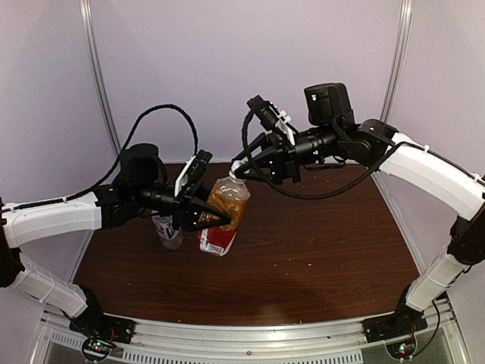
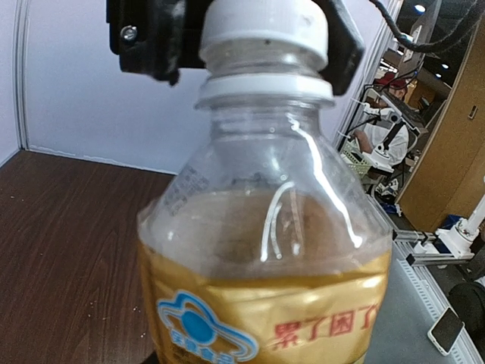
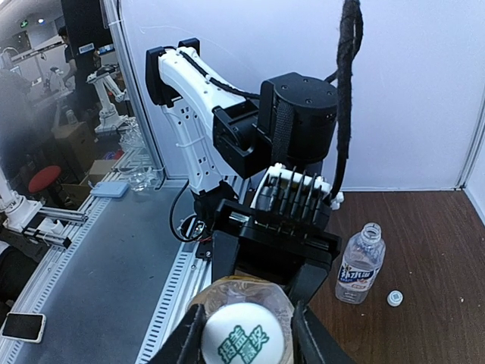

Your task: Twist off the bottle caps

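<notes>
Bottle cap (image 2: 265, 30) of amber bottle (image 1: 227, 199): right gripper (image 1: 241, 168) straddled it, jaws narrow, grip unclear. Left gripper (image 1: 214, 218) clamped the bottle's body, tilted above table (image 1: 318, 243). Clear bottle (image 3: 360, 262) stood uncapped. Judged step: second cap; next, firm regrip, then twist.

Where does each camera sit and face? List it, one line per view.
Top: above and behind the bases, looking down at the table; left arm and right arm show.
Left wrist: close on the amber bottle; fingers of the right pincer show, own hidden.
Right wrist: looks down on the cap, own fingers beside it, left arm beyond.
Shared: both wrist views show the cap.
</notes>
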Controlling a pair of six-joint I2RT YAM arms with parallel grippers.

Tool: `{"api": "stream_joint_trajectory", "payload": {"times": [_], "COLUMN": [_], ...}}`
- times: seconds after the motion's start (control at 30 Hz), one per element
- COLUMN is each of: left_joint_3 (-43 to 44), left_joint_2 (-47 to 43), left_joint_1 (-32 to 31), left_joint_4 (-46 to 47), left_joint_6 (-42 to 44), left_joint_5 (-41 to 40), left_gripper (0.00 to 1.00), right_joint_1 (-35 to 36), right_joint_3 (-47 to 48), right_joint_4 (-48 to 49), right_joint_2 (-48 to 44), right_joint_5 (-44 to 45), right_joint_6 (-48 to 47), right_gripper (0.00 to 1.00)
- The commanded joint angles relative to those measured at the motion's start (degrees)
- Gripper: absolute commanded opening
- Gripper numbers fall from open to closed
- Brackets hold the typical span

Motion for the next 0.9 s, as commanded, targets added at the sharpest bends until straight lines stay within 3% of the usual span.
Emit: {"api": "stream_joint_trajectory", "payload": {"times": [0.0, 0.4, 0.6, 0.87], "left_joint_3": [1.71, 1.93, 2.59, 2.94], "left_joint_2": [0.42, 0.21, 0.3, 0.47], "left_joint_1": [-1.13, -0.8, -0.8, -0.79], "left_joint_4": [6.48, 3.75, 0.99, -0.63], "left_joint_6": [0.6, 1.64, 3.01, 3.46], "left_joint_5": [-0.02, -8.28, -15.47, -24.21], "left_gripper": [0.39, 0.39, 0.39, 0.39], "right_joint_1": [0.14, 0.11, 0.22, 0.89], "right_joint_3": [-3.01, -5.85, -4.88, -4.52], "right_joint_4": [1.95, 5.27, 7.11, 9.13], "right_joint_2": [-1.07, -4.93, -5.92, -5.46], "right_joint_5": [4.87, 6.96, 11.33, 29.57], "right_joint_6": [2.04, 6.08, 13.51, 28.04], "right_gripper": [0.41, 0.69, 0.76, 0.81]}}
